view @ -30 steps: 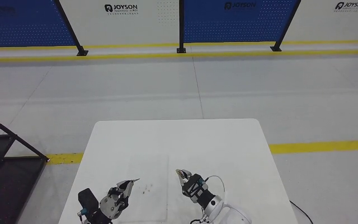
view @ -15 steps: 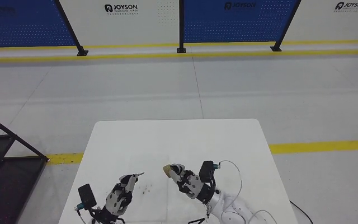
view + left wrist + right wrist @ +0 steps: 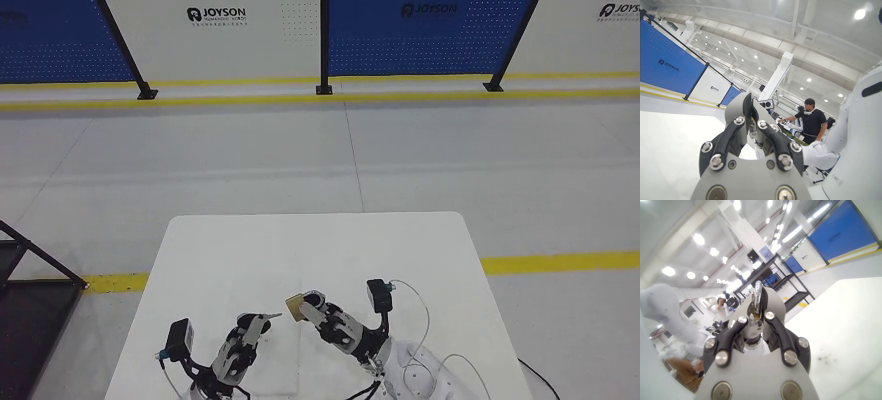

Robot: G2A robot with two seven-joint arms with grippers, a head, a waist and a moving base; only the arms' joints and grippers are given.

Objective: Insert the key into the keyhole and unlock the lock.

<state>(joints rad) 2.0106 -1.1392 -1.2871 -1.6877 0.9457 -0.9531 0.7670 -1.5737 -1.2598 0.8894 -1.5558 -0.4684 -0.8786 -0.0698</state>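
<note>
My right gripper [image 3: 303, 306] is shut on a brass padlock [image 3: 294, 304], held above the near middle of the white table [image 3: 320, 250]. In the right wrist view the padlock's chrome shackle [image 3: 758, 289] is pinched between the pads of my right gripper [image 3: 758, 302], and its brass body sticks out past the fingertips. My left gripper [image 3: 264, 321] is shut on a thin metal key [image 3: 271, 317], whose tip points toward the padlock a short gap away. In the left wrist view, my left gripper [image 3: 751, 108] has its pads pressed together and the key is barely visible between them.
Small dark specks [image 3: 821, 357] mark the table surface near the grippers. A faint transparent sheet [image 3: 265, 300] lies on the near left part of the table. A black rack [image 3: 25, 270] stands off the table's left side. A cable [image 3: 415, 320] loops over the right arm.
Both arms have come forward and drawn closer together. The right gripper has turned so the brass padlock shows, and the key tip now sits close to it.
</note>
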